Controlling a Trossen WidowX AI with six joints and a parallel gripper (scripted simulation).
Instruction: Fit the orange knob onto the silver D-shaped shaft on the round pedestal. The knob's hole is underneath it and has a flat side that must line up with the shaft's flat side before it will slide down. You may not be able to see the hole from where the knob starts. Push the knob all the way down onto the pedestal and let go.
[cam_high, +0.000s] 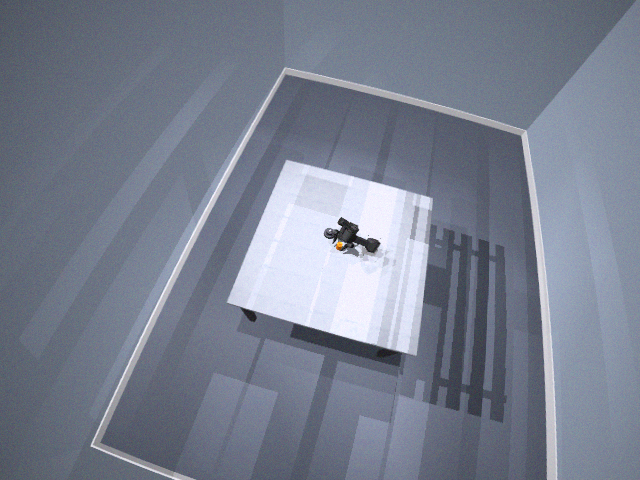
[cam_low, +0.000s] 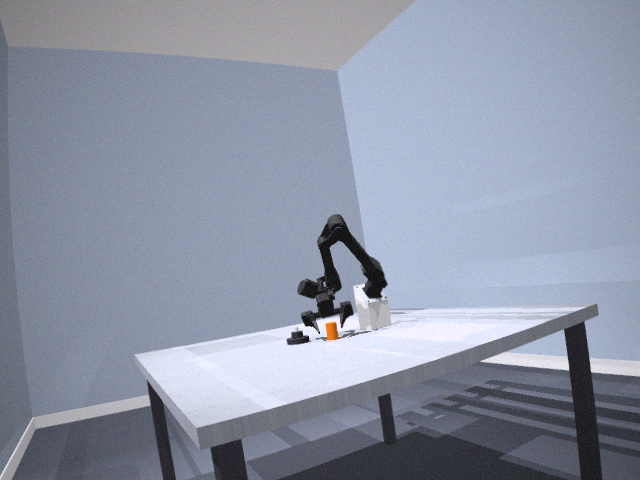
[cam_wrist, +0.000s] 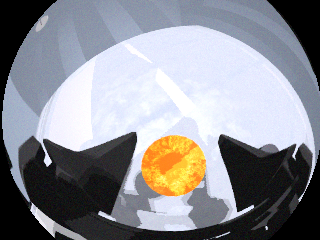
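The orange knob (cam_high: 339, 246) (cam_low: 331, 331) (cam_wrist: 173, 165) stands upright on the table. The wrist view shows its round face from above, with no hole visible; its underside is hidden. My gripper (cam_high: 342, 243) (cam_low: 330, 330) (cam_wrist: 179, 138) is open above the knob, with one finger on each side and gaps between the fingers and the knob. The dark round pedestal (cam_high: 329, 233) (cam_low: 298, 341) stands close by, left of the knob in the exterior view. Its silver shaft (cam_low: 296, 329) points up and is bare. The shaft's flat side is too small to make out.
The white table (cam_high: 289, 279) (cam_low: 248, 377) carries the arm's pale base block (cam_low: 374, 314), right of the knob in the exterior view. In the wrist view, a grey rounded shape (cam_wrist: 269, 148) shows partly behind the right finger; I cannot tell whether it is the pedestal.
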